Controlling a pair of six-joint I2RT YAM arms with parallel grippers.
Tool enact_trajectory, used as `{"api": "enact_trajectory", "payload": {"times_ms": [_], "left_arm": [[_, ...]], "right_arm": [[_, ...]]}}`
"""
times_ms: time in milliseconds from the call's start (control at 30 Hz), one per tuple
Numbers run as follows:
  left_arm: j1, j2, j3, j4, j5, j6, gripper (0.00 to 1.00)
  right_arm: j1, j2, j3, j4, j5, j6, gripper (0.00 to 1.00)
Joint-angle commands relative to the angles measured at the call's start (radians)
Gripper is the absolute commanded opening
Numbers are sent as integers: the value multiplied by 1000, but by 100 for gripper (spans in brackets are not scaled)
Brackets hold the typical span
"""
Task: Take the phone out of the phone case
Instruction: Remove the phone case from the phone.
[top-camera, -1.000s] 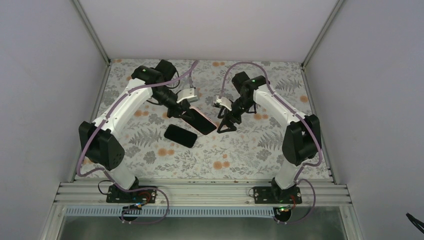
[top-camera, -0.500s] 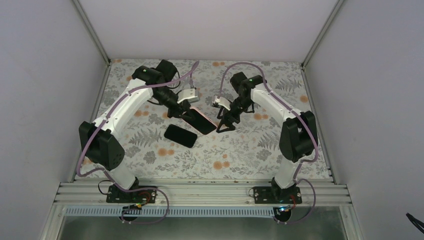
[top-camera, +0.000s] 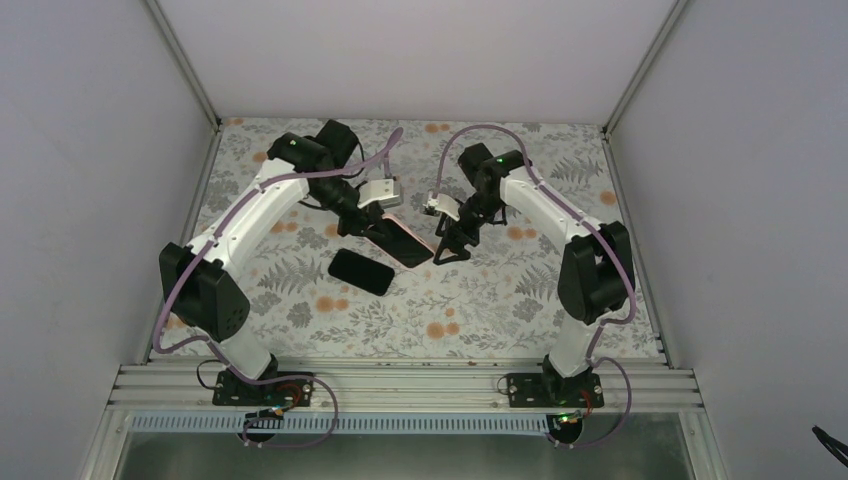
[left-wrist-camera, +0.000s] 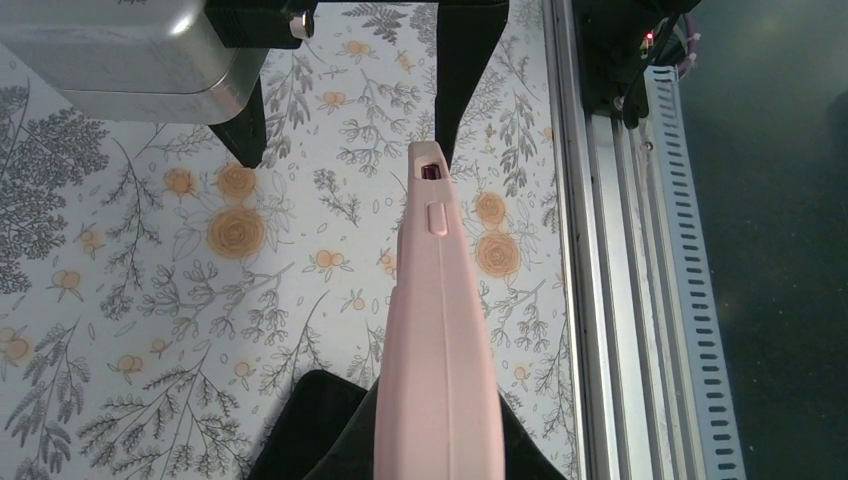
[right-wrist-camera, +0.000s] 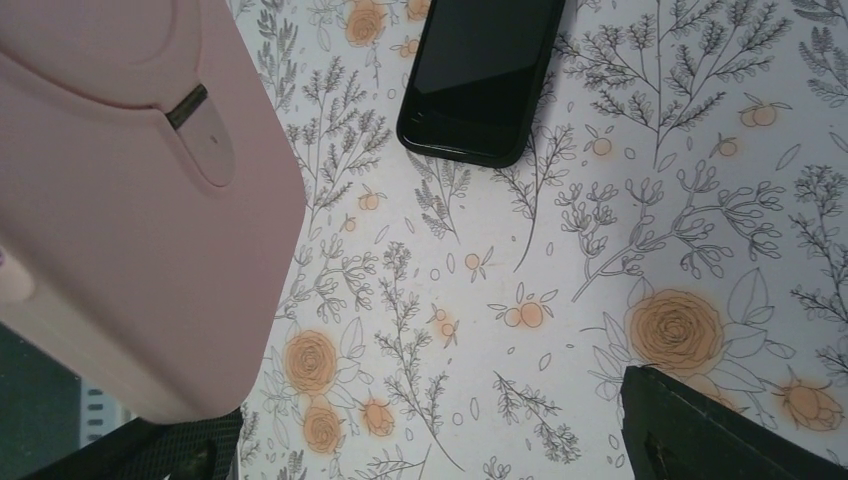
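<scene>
My left gripper (top-camera: 362, 222) is shut on one end of the pink phone case (top-camera: 400, 241) and holds it tilted above the table. In the left wrist view the case (left-wrist-camera: 437, 330) runs edge-on away from my gripper (left-wrist-camera: 435, 445). A black phone (top-camera: 360, 271) lies flat on the table, just in front of the case. My right gripper (top-camera: 450, 246) is open and empty at the case's free end. In the right wrist view the case (right-wrist-camera: 130, 200) fills the left, the phone (right-wrist-camera: 480, 75) lies at the top, and my gripper (right-wrist-camera: 430, 445) spans bare table.
The floral table cover (top-camera: 480, 300) stretches between white walls. An aluminium rail (top-camera: 400, 385) with both arm bases runs along the near edge; it shows in the left wrist view (left-wrist-camera: 600, 300) too.
My left gripper still holds the case with its dark face up. My right gripper has shifted slightly toward the case's end. The black phone has not moved.
</scene>
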Motion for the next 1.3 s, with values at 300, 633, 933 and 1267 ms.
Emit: {"api": "enact_trajectory", "payload": {"times_ms": [300, 633, 933, 1267], "left_arm": [[-55, -65, -7, -19, 140, 11, 2], [-75, -67, -10, -21, 134, 8, 2], [-87, -78, -2, -21, 136, 3, 2], [-92, -79, -7, -20, 152, 7, 2]], "right_arm": [[-2, 28, 69, 144, 111, 54, 93], [-4, 37, 81, 169, 156, 62, 93], [-10, 47, 87, 198, 190, 79, 93], [-15, 49, 100, 236, 211, 107, 93]]}}
